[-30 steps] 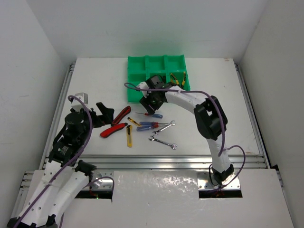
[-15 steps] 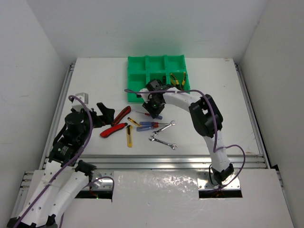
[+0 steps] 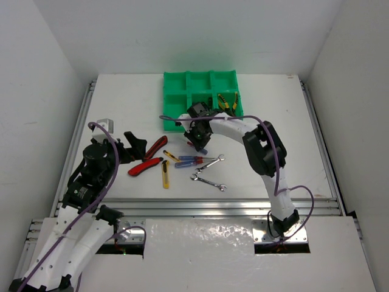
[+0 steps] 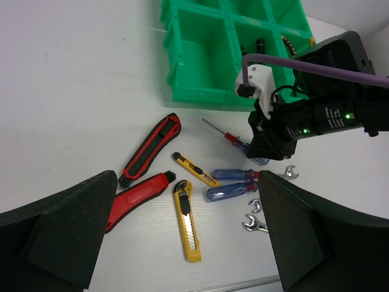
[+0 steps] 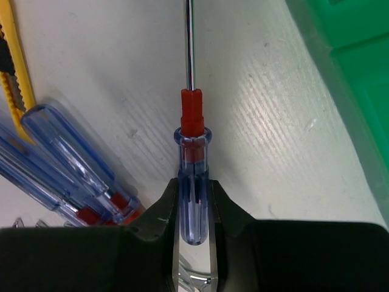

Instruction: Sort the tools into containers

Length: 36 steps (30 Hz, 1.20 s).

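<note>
My right gripper (image 3: 200,143) (image 5: 193,196) is shut on the handle of a small blue-handled screwdriver (image 5: 193,182), low over the table just in front of the green tray (image 3: 168,103). Its thin shaft (image 4: 216,129) points away to the left. My left gripper (image 3: 131,146) (image 4: 185,237) is open and empty, left of the tool pile. On the table lie two red-black utility knives (image 3: 155,147) (image 3: 144,166), two yellow box cutters (image 3: 165,175) (image 3: 171,156), two blue screwdrivers (image 3: 189,161) and silver wrenches (image 3: 209,181).
Yellow-handled pliers (image 3: 228,101) lie in the tray's near right compartment, and a dark tool (image 4: 259,45) shows in the near middle one. The tray's front edge is close behind the held screwdriver. The table's metal rail (image 3: 194,204) runs along the front.
My right gripper has moved down and toward me from the tray's edge onto the small screwdriver's handle and closed on it. The left arm has not moved.
</note>
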### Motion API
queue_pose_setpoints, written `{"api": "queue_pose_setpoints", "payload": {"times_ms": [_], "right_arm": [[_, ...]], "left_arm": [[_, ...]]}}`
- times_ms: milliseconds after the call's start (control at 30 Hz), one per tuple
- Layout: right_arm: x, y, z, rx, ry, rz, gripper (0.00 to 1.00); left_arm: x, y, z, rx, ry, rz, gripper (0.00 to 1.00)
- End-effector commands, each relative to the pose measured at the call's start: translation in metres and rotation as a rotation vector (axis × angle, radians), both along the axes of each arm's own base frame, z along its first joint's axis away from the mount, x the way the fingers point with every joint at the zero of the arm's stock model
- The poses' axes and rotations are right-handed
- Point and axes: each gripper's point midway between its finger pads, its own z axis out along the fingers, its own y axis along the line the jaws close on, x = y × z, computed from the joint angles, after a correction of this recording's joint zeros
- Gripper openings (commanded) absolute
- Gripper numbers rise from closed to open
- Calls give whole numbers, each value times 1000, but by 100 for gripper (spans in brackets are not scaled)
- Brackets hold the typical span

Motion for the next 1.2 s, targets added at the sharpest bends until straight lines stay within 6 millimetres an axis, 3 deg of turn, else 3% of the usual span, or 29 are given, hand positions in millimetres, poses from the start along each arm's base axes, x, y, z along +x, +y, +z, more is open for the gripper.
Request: {"api": "queue_pose_setpoints", "payload": {"times_ms": [0, 33, 67, 200, 333, 367, 433, 467, 500, 533, 567, 600, 633, 667, 700, 833, 867, 1000, 1033, 1100, 1133, 1167], "right_arm": [[6, 11, 49, 78, -106, 11, 11], [4, 12, 59, 91, -120, 14, 11], [2, 14, 81, 128, -148, 20, 11], [-12, 14, 116, 209, -185, 58, 12], [-1, 30, 147, 323, -233, 8, 12], [12, 37, 163, 359, -273, -35, 11], [43, 43, 161, 380, -284, -210, 11], [63, 51, 180, 412, -335, -258, 11], [77, 55, 160, 384, -322, -299, 11], [88, 59, 158, 390, -321, -341, 12], [106, 70, 184, 438, -370, -352, 12], [115, 74, 157, 402, -338, -372, 13], [124, 78, 157, 405, -345, -383, 13], [138, 83, 175, 439, -387, -397, 16], [143, 89, 160, 453, -352, -395, 18], [156, 89, 160, 475, -391, -418, 33], [154, 88, 150, 465, -380, -420, 37], [163, 83, 153, 461, -402, -414, 66], [163, 82, 155, 454, -405, -408, 80], [157, 76, 181, 458, -426, -392, 82], [145, 69, 171, 429, -399, -391, 82], [134, 60, 221, 483, -454, -387, 82]], "left_arm": [[2, -5, 15, -14, -54, -22, 100], [2, -5, 16, -15, -55, -20, 100], [2, -4, 15, -14, -54, -19, 100], [3, -4, 15, -13, -53, -17, 100], [4, -4, 14, -10, -47, -13, 100], [4, -4, 13, -9, -45, -12, 100], [5, -4, 10, -3, -32, -11, 100], [6, -4, 10, -1, -27, -11, 100], [6, -4, 9, 1, -24, -14, 100], [7, -5, 9, 1, -21, -14, 100], [7, -5, 8, 3, -19, -16, 100], [7, -6, 7, 3, -15, -19, 100], [7, -6, 8, 2, -15, -20, 100], [7, -6, 8, 4, -15, -21, 100], [7, -6, 7, 4, -14, -22, 100], [8, -8, 6, 4, -6, -30, 100], [8, -8, 6, 5, -8, -30, 100], [11, -12, 2, 11, 14, -54, 100], [11, -13, 1, 13, 20, -59, 100], [15, -13, -5, 30, 53, -56, 100], [17, -10, -7, 45, 81, -36, 98], [20, -8, -11, 66, 113, -15, 97]]}}
